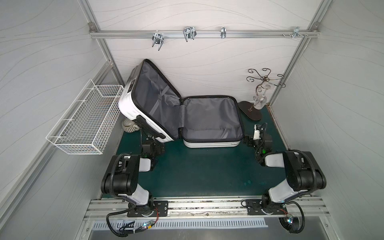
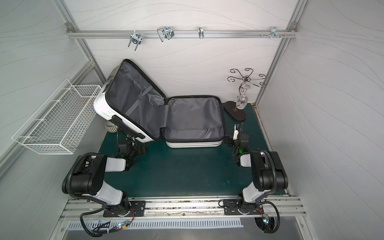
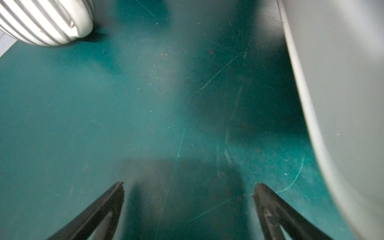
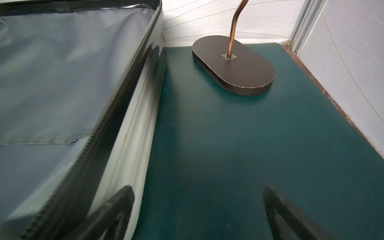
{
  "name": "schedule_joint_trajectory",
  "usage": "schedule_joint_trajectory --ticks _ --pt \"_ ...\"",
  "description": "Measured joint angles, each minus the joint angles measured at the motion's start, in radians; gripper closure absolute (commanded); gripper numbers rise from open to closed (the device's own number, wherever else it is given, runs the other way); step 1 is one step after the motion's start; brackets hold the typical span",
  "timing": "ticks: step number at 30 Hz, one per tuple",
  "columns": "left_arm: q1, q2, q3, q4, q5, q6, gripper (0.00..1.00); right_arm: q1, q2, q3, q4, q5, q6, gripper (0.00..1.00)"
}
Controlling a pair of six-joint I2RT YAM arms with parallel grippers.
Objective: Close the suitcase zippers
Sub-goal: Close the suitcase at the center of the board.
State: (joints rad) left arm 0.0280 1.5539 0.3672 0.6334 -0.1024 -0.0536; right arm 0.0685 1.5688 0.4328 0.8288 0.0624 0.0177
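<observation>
The suitcase (image 1: 212, 143) lies open on the green mat, in both top views. One half lies flat with its grey lining up. The other half (image 1: 128, 104) stands tilted up towards the back left. The zippers (image 1: 241, 118) run as a black track round both rims, unjoined; the teeth (image 4: 116, 99) show in the right wrist view. My left gripper (image 3: 189, 187) is open over bare mat, low beside the raised half's white shell (image 3: 342, 83). My right gripper (image 1: 258, 136) (image 4: 197, 188) is open beside the flat half's right wall, holding nothing.
A ribbed cup (image 1: 129, 125) (image 3: 45, 20) sits on the mat to the left of the raised half. A glass stand with an oval dark base (image 1: 250, 112) (image 4: 234, 66) holds a wine glass (image 1: 259, 101) at the back right. A white wire basket (image 1: 87, 120) hangs on the left wall.
</observation>
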Motion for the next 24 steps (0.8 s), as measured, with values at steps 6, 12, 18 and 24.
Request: schedule_joint_trajectory --ticks 6,12,18,24 --pt "0.0 0.0 0.0 0.0 0.0 0.0 0.0 0.0 0.0 0.0 0.0 0.0 0.0 0.01" --pt "0.002 0.0 0.001 -0.001 0.005 0.002 0.0 0.0 0.0 0.0 0.0 0.0 0.0 0.01" --pt "0.002 0.0 0.001 -0.001 0.005 0.002 0.01 0.0 0.0 0.0 0.0 0.0 0.0 0.01" --pt "0.002 -0.058 -0.041 0.031 -0.037 -0.006 0.01 0.002 -0.024 -0.013 -0.01 0.013 0.0 0.01"
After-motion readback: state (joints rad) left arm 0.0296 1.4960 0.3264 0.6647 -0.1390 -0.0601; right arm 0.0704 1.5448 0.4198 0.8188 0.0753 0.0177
